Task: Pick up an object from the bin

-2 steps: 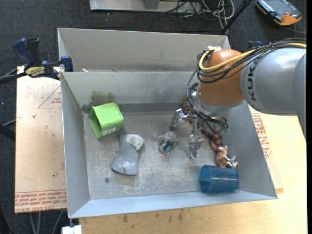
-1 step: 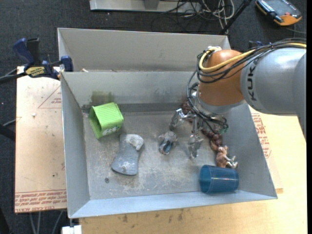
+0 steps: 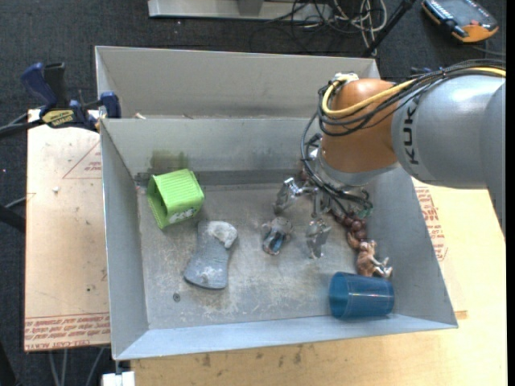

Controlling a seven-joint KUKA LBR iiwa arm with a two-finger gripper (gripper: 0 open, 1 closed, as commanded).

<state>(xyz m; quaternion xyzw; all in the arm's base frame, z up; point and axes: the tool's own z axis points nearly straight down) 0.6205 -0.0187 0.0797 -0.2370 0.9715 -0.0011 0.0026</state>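
Well, the thing nearest my gripper is a small bluish-grey lump with a shiny patch, lying close to the middle of the grey metal bin. The gripper sits at about its 1 o'clock, fingers spread wide with nothing clamped between them: one fingertip lies at the lump's 12 o'clock, the other at its 3 o'clock, just beside it. Whether either touches it I cannot tell. Outward from there, a pale grey soft pouch lies at 8 o'clock, a green plastic cube at 10 o'clock, a brown knotted rope toy at 3 o'clock, and a blue plastic cup on its side at 4 o'clock.
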